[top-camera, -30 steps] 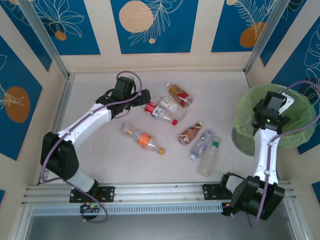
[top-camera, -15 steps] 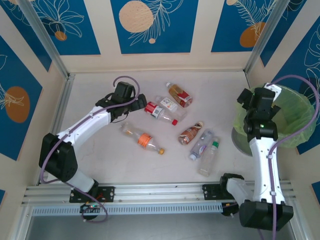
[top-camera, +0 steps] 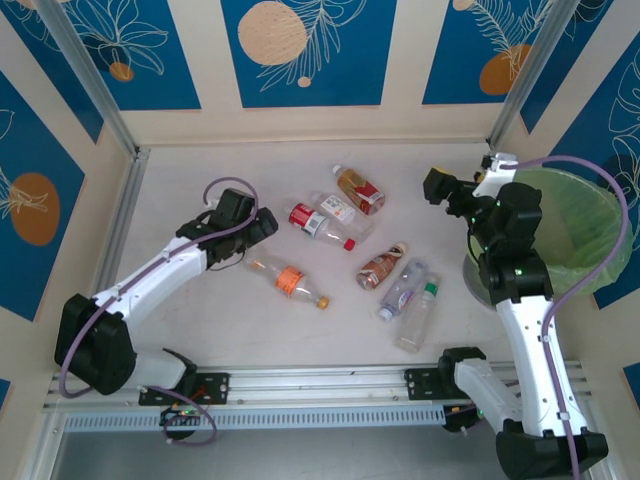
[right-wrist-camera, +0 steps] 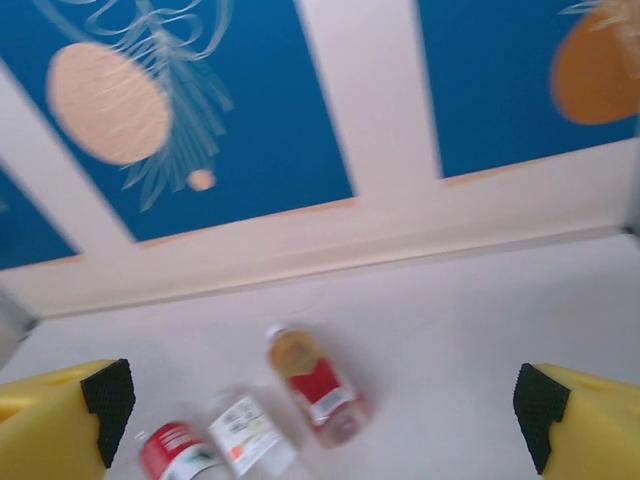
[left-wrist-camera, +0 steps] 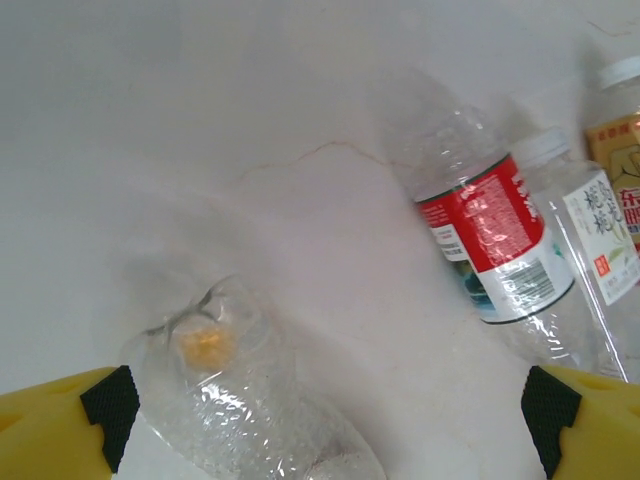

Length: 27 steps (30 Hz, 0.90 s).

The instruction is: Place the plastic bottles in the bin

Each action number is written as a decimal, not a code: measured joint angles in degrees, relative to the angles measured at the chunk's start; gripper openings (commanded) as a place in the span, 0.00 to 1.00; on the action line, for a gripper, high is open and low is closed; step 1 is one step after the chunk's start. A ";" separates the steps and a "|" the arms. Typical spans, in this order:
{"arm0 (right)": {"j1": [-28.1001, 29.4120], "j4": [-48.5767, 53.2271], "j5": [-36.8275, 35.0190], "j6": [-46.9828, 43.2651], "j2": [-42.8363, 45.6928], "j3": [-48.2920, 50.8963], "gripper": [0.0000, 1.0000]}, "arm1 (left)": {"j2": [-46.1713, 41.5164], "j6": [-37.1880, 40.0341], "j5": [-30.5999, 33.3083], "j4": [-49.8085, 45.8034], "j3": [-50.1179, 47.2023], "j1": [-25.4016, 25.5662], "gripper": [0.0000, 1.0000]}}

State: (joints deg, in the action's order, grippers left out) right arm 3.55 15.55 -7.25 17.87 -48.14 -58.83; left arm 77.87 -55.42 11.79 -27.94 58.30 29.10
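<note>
Left pincer (left-wrist-camera: 325, 405) gapes wide, gripping nothing; a clear bottle (left-wrist-camera: 240, 400) lies low in the wrist view, nearer the left pad. Right pincer (top-camera: 436, 187), also fully spread and empty, hangs right of centre in the top view, beside the bin (top-camera: 600, 205). Seven bottles (top-camera: 383, 267) lie mid-frame.

Plastic bottles (top-camera: 308, 219) lie scattered mid-table. The left gripper (top-camera: 262, 228) is beside the leftmost one's clear end, and the right gripper (top-camera: 440, 187) hangs just left of the bin (top-camera: 600, 215) at the right.
</note>
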 measured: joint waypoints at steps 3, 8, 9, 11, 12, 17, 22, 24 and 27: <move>1.36 -1.11 3.39 1.22 -0.20 1.68 1.00 | -0.44 -4.22 -0.70 0.37 -1.62 0.02 1.00; 2.95 -0.57 5.33 4.26 -0.07 2.99 1.00 | -0.57 -11.91 -2.32 0.57 -5.27 0.07 1.00; 3.21 -0.48 5.38 4.55 0.09 3.23 1.00 | -0.57 -13.11 -2.40 0.90 -6.10 0.07 1.00; 3.76 -0.26 5.35 4.96 0.66 3.96 1.00 | -0.55 -15.63 -2.80 2.03 -8.33 0.07 1.00; 3.93 -0.07 5.33 5.11 0.90 4.26 1.00 | -0.46 -16.76 -2.97 2.27 -9.07 0.07 1.00; 4.59 1.03 5.31 6.38 1.53 4.63 1.00 | 2.19 -20.65 -4.35 4.50 -9.68 0.17 1.00; 5.99 1.66 4.92 6.80 1.53 4.63 1.00 | 5.60 -23.34 -4.94 7.06 -9.68 0.17 1.00; 6.45 1.88 4.63 6.80 1.53 4.63 1.00 | 6.75 -24.22 -4.92 7.78 -9.68 0.17 1.00; 6.95 2.21 4.24 6.78 1.53 4.63 1.00 | 8.11 -25.29 -4.74 8.41 -9.68 0.17 1.00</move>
State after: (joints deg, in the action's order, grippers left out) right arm 10.50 17.76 -3.01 24.64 -46.61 -54.19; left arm 85.97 -80.71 7.05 -19.53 48.62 29.28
